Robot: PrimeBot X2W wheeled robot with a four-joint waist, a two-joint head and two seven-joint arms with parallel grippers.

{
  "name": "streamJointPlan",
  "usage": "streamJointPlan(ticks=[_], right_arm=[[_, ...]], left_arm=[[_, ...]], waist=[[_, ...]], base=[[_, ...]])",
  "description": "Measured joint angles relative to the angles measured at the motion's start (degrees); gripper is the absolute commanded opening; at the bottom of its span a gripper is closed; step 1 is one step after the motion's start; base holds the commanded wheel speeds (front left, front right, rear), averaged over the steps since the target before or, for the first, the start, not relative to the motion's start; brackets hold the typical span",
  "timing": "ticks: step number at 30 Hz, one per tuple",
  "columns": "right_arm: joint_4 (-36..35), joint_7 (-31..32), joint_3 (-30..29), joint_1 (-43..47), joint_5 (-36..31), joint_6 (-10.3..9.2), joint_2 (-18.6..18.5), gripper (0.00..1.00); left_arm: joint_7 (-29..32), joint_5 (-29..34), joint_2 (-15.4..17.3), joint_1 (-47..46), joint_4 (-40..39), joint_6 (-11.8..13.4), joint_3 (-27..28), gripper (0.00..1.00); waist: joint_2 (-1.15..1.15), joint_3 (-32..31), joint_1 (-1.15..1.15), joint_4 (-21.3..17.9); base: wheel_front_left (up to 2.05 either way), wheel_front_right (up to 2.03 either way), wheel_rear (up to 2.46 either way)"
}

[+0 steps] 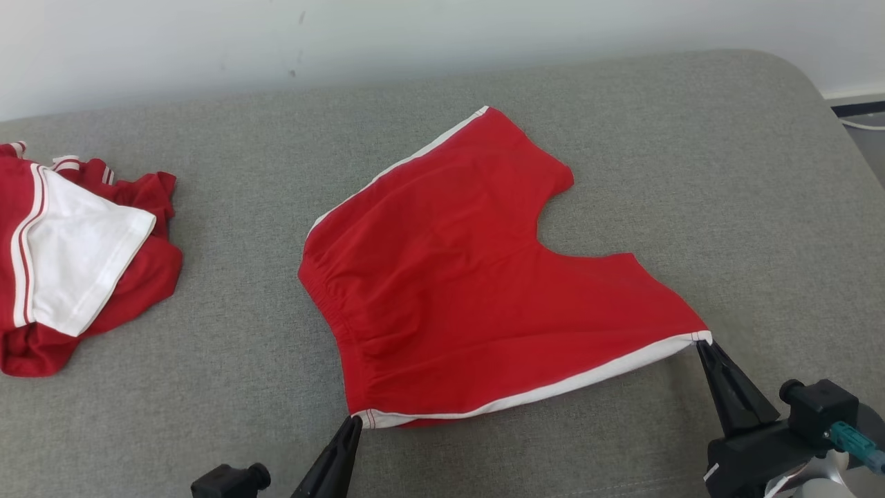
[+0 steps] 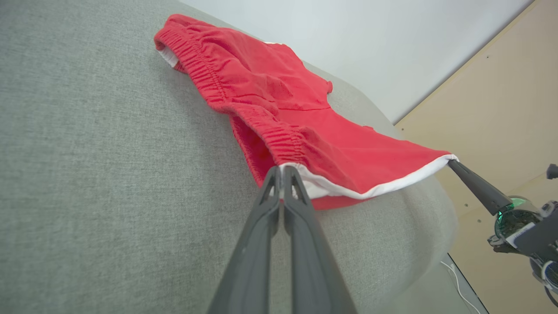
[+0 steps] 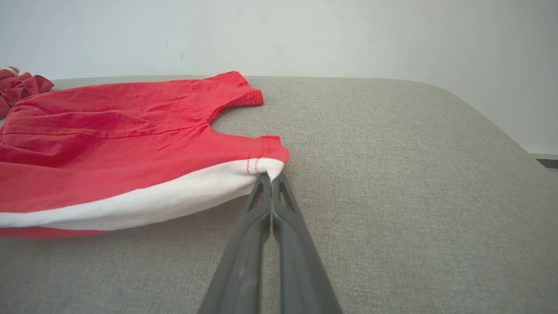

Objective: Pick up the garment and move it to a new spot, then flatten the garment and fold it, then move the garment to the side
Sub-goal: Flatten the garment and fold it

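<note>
The garment (image 1: pixel 470 277) is a pair of red shorts with white side stripes, spread across the middle of the grey padded surface (image 1: pixel 622 152). My left gripper (image 1: pixel 355 419) is shut on the waistband corner at the near white stripe (image 2: pixel 282 168). My right gripper (image 1: pixel 702 343) is shut on the leg-hem corner of the same stripe (image 3: pixel 269 175). The near edge is stretched between the two grippers and lifted slightly off the surface. In the left wrist view the garment (image 2: pixel 270 104) shows its elastic waistband, with the right gripper (image 2: pixel 451 162) at its far corner.
A crumpled pile of red and white clothing (image 1: pixel 76 256) lies at the left edge of the surface. A pale wall (image 1: pixel 415 34) runs behind. The surface's rounded right edge (image 1: pixel 843 138) drops to a floor with a cable.
</note>
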Motion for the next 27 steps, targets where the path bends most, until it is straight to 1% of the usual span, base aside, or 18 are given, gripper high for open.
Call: streamJointPlan(ticks=[12,15,20,27], right_arm=[[-6.23,-0.07,-3.16,7.6,-0.01,-0.1,-0.73,0.0],[-7.95,-0.08,-3.77,10.13,-0.09,-0.6,-0.76,0.0],[-11.02,-0.08,-5.09,13.76,-0.16,-1.62,-0.78,0.0],[-14.65,-0.07,-6.39,18.24,-0.41,-2.18,-1.21,0.0]], left_arm=[[-0.15,2.29,2.19,7.99,-6.25,0.6,-0.24,0.0],[-0.16,2.37,3.19,10.1,-7.88,1.01,-0.05,0.0],[-0.47,2.81,3.8,13.17,-10.67,1.67,0.16,0.0],[-0.47,3.37,4.68,14.62,-14.03,2.21,0.1,0.0]], waist=[[0.0,-0.8,0.0,0.44],[0.0,-0.87,0.0,0.49],[0.0,-0.77,0.0,0.38],[0.0,-0.28,0.0,0.09]], base=[[0.0,0.0,0.0],[0.0,0.0,0.0],[0.0,0.0,0.0],[0.0,0.0,0.0]])
